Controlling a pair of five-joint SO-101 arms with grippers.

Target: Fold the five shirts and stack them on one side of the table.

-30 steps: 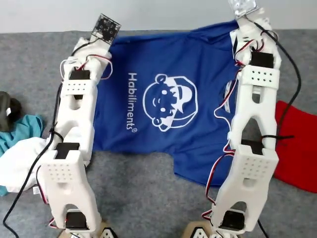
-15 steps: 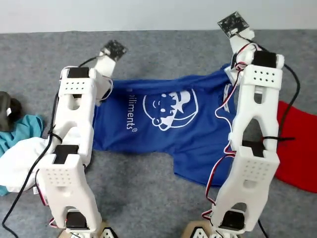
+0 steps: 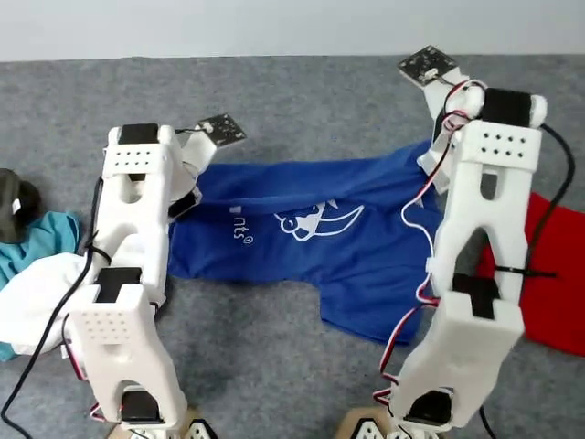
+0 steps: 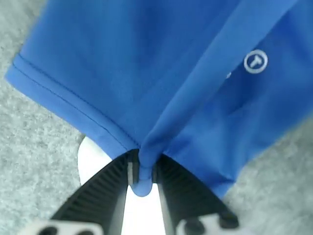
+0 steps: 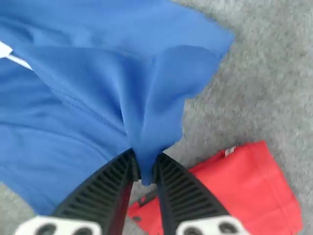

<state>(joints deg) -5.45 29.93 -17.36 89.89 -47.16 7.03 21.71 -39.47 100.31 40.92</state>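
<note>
Fold judged from the high view: blue shirt [image 3: 311,247] lies mid-counter [image 3: 302,101] with its far edge raised, so both arms should carry that edge level to the near edge. Left wrist view: left end effector [image 4: 142,171] is clamped on a hem fold. Right wrist view: right end effector [image 5: 145,171] is clamped on blue fabric near a red shirt [image 5: 244,191]; release should be simultaneous.

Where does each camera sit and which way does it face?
High view: fixed above the table, looking down; shows the left arm and right arm over the blue shirt.
Left wrist view: on the left arm's wrist, looking along the left gripper, shut on the blue shirt's hem.
Right wrist view: on the right arm's wrist, looking along the right gripper, shut on the blue shirt; red shirt beyond.
Shared: all three see the blue shirt; high and right wrist views see the red shirt.
</note>
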